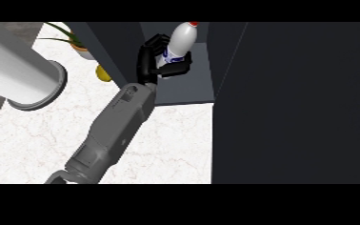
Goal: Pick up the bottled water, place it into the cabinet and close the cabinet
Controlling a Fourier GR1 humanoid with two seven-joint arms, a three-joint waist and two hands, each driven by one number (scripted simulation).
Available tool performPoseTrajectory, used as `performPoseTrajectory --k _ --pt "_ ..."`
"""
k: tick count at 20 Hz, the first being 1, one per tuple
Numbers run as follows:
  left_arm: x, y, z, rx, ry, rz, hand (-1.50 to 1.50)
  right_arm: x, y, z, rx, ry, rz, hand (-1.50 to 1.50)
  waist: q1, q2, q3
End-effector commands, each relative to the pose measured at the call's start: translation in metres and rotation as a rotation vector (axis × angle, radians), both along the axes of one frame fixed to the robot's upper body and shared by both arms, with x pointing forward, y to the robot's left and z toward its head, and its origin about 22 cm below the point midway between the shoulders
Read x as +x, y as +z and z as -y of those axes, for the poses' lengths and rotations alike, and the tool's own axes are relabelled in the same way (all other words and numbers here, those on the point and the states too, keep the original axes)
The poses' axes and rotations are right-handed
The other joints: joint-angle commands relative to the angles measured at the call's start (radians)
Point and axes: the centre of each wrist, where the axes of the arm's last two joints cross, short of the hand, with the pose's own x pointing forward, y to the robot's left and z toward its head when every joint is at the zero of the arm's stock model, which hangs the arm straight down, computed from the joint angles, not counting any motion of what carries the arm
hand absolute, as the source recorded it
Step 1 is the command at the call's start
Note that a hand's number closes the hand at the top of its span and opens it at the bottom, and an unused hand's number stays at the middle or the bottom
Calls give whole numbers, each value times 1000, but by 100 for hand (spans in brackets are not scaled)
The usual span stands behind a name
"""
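Leftmost, a pale cylinder [28,71] over the marble counter [175,138]; next, potted plant [74,40] and a yellow item [103,73]. Centre: hand [149,59], side cannot be told, fingers [175,69] wrapped round the tilted bottled water [179,40], inside the open cabinet [190,86]. Right: dark cabinet door [295,100].

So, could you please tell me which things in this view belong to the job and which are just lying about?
Belonging to the job:
- bottled water, white with a red cap
- cabinet, open, dark inside
- hand, curled round the bottle at the cabinet's opening

Just lying about:
- potted plant at the back left
- yellow object beside it
- marble counter
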Motion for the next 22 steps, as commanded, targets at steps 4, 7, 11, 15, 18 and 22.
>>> performPoseTrajectory --k 4,7,11,15,18,22 --pt "21 20 9 101 57 16 150 -1 17 -10 37 51 50 -150 -16 4 1" --pt "22 17 8 156 50 7 -150 -1 29 -18 46 62 52 -150 -10 4 0" --pt "21 5 0 166 49 2 -150 8 19 -14 48 37 70 -150 -16 14 0" --pt "34 27 -5 185 71 -6 -150 8 11 -7 42 68 66 -150 -20 13 1" --pt "32 21 -4 176 70 11 -150 4 0 -6 41 62 66 -150 -28 11 1" --pt "32 27 7 127 16 77 -150 7 10 -9 45 58 67 -150 -21 13 0"
